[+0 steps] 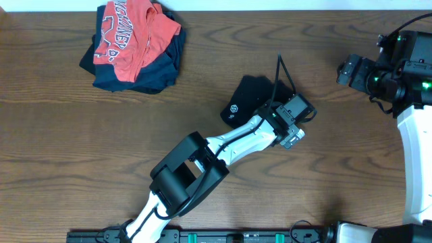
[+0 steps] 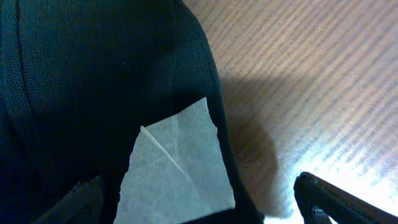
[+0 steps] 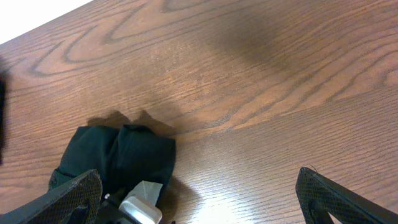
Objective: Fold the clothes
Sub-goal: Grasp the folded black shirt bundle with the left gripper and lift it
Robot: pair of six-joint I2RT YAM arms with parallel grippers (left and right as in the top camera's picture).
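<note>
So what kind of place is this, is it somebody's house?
Probably a robot test bench, not a home. Two robot arms, the left arm and the right arm, work at a wooden table, with a black T-shirt and a pile of red and navy clothes on it.

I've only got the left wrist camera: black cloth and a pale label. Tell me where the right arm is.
Observer: The right gripper hangs open to the right of the shirt, over bare table, touching nothing.
Operator: Give me the shirt's state.
Observer: The black T-shirt lies bunched in a small heap mid-table, with its white emblem facing up.
Operator: Report anything else on the table.
Observer: A red shirt lies on a dark navy garment at the far left corner.
</note>
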